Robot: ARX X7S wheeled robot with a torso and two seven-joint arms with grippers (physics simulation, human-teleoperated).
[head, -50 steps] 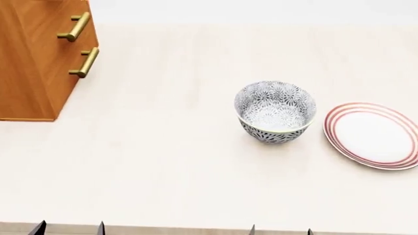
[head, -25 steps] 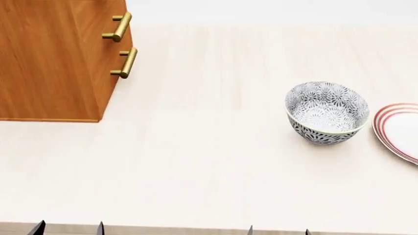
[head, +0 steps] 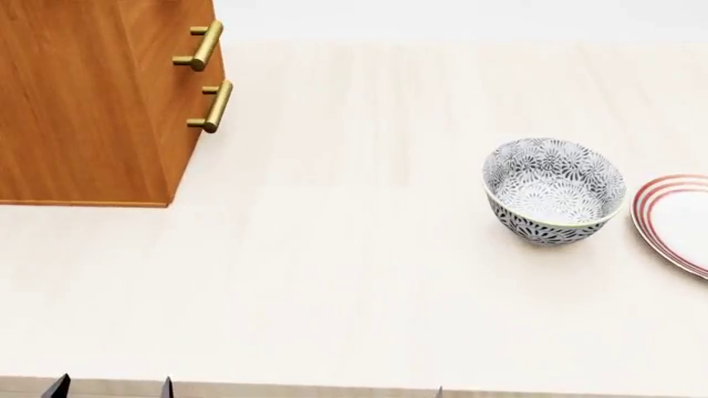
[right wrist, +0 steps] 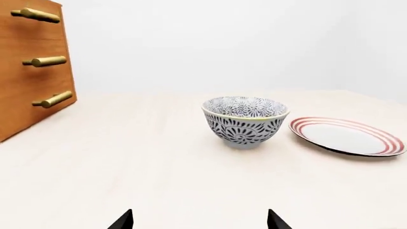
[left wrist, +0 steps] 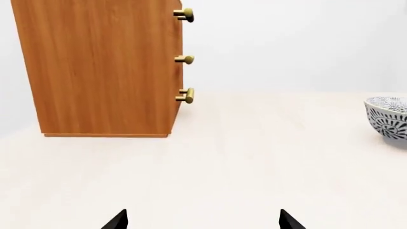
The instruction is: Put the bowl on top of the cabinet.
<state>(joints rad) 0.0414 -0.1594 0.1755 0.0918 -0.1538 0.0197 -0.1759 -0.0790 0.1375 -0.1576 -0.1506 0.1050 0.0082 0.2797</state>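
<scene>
The bowl, white with dense grey-black floral patterns, stands upright on the pale table at the right; it also shows as the bowl in the right wrist view and the bowl at the edge of the left wrist view. The orange-brown cabinet with brass handles stands at the far left, seen too as the cabinet and the cabinet. My left gripper is open, its tips low over bare table. My right gripper is open too, well short of the bowl. Neither holds anything.
A flat white plate with red rings lies just right of the bowl, also seen as the plate. The pale table stretches between cabinet and bowl. The table's front edge runs along the bottom of the head view.
From a second ago the head view shifted left, so cabinet, bowl and plate slid right in the picture. Over the last half second the gripper tips sank lower in the head view.
</scene>
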